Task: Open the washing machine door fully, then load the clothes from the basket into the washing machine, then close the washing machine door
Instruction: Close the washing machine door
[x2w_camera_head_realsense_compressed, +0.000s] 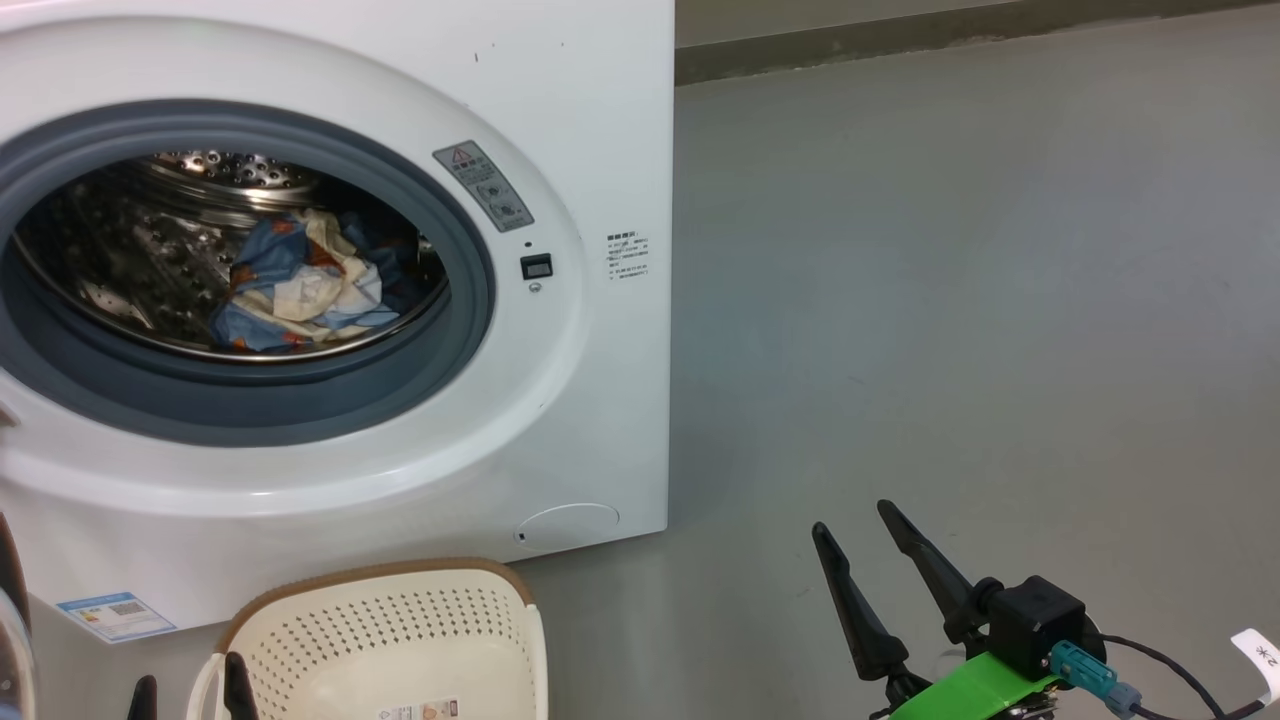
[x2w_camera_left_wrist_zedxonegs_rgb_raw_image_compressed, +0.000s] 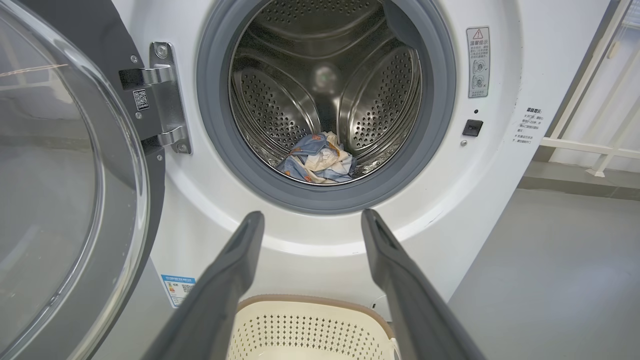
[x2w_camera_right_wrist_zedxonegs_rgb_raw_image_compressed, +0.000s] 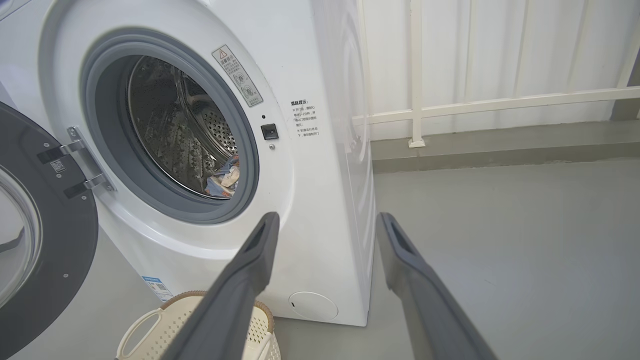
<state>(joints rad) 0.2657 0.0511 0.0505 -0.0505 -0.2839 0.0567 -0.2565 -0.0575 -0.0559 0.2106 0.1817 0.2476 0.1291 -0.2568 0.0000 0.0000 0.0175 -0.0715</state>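
Observation:
The washing machine (x2w_camera_head_realsense_compressed: 600, 150) stands with its round opening uncovered. The washing machine door (x2w_camera_left_wrist_zedxonegs_rgb_raw_image_compressed: 60, 175) hangs swung wide on its hinge at the left. The clothes (x2w_camera_head_realsense_compressed: 300, 285), blue with cream and orange patches, lie bunched on the floor of the steel drum. In front of the machine sits the basket (x2w_camera_head_realsense_compressed: 400, 620), showing bare perforated plastic and a label on its floor. My left gripper (x2w_camera_left_wrist_zedxonegs_rgb_raw_image_compressed: 312, 215) is open above the basket, its fingers pointing at the drum. Over bare floor to the machine's right, my right gripper (x2w_camera_head_realsense_compressed: 855, 522) is open and holds nothing.
Grey floor (x2w_camera_head_realsense_compressed: 1000, 300) stretches to the right of the machine. A white railing (x2w_camera_right_wrist_zedxonegs_rgb_raw_image_compressed: 415, 75) and a low kerb run along the wall behind. The open door (x2w_camera_right_wrist_zedxonegs_rgb_raw_image_compressed: 45, 240) juts out on the left side of the basket (x2w_camera_right_wrist_zedxonegs_rgb_raw_image_compressed: 175, 320).

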